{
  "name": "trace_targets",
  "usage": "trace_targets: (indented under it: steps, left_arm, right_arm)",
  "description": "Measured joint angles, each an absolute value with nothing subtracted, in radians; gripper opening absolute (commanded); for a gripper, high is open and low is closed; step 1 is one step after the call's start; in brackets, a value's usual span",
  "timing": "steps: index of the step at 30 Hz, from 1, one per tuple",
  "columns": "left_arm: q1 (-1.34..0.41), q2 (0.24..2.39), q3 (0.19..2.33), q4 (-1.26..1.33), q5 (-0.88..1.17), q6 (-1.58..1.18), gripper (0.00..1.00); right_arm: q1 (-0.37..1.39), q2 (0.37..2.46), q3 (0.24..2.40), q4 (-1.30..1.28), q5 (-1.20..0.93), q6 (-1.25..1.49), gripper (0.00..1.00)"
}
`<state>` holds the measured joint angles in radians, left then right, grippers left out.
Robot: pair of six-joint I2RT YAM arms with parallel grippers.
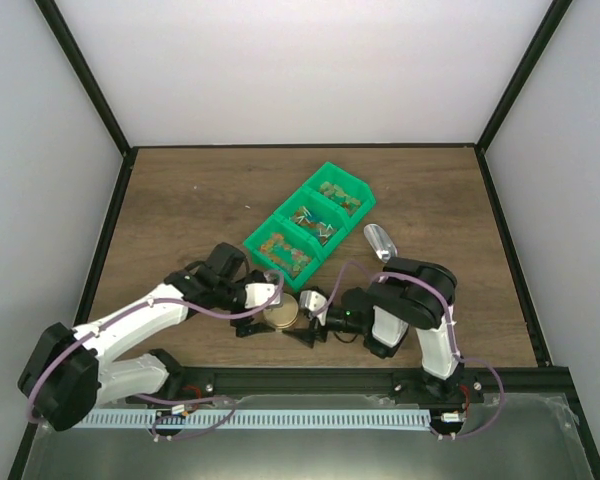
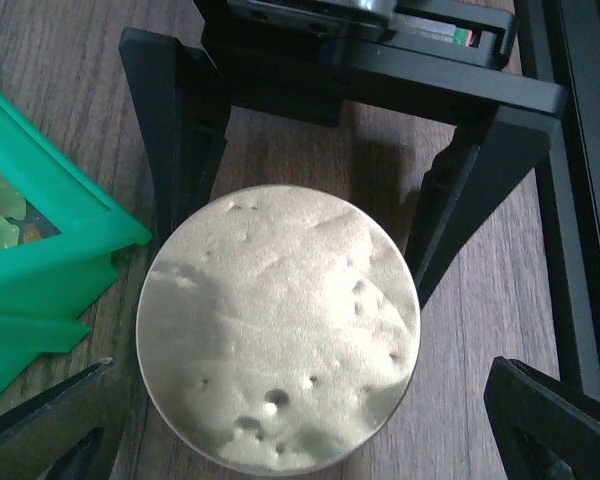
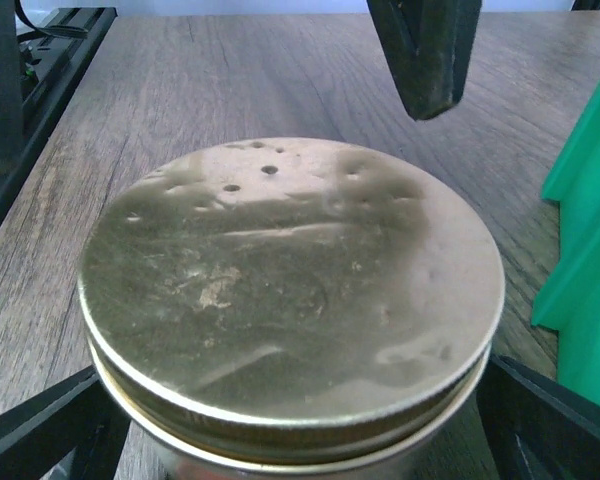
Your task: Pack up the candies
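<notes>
While the gold-lidded jar [image 1: 280, 316] stands closed, both grippers straddle it. The left gripper [image 1: 264, 312] reaches in from the jar's left, fingers [image 2: 40, 425] spread wide and clear of the lid. The right gripper [image 1: 300, 320] comes from the jar's right, equally wide, its fingers [image 3: 50, 425] close beside the jar's sides; I cannot tell whether they touch. The candies [image 1: 288, 254] lie in the green bins [image 1: 255, 240] just behind the jar, and a metal scoop [image 1: 380, 241] lies farther right.

**Inspector:** Where does the jar [image 1: 280, 317] stand?
**Surveyor:** On the table [image 1: 180, 200], near-edge centre. The left gripper [image 2: 295, 385] is at its 9 o'clock and the right gripper [image 3: 290, 385] at 3 o'clock.
**Inspector:** Remainder?
**Surveyor:** 3 bins [image 1: 332, 170] start at the jar's 12 o'clock and run toward 1 o'clock, with candies [image 1: 285, 252] in each. The scoop [image 1: 379, 241] lies at the jar's 2 o'clock.
</notes>
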<state>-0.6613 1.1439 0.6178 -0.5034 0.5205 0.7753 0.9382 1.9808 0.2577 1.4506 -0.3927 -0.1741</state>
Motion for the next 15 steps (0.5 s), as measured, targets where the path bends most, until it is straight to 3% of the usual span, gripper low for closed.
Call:
trace_targets:
  steps: [15]
  left_arm:
    - [-0.727,1.196,0.59,-0.369,0.457,0.697,1.0]
  right_arm:
    - [0.939,1.996,0.273,1.467,-0.401,-0.158,0.85]
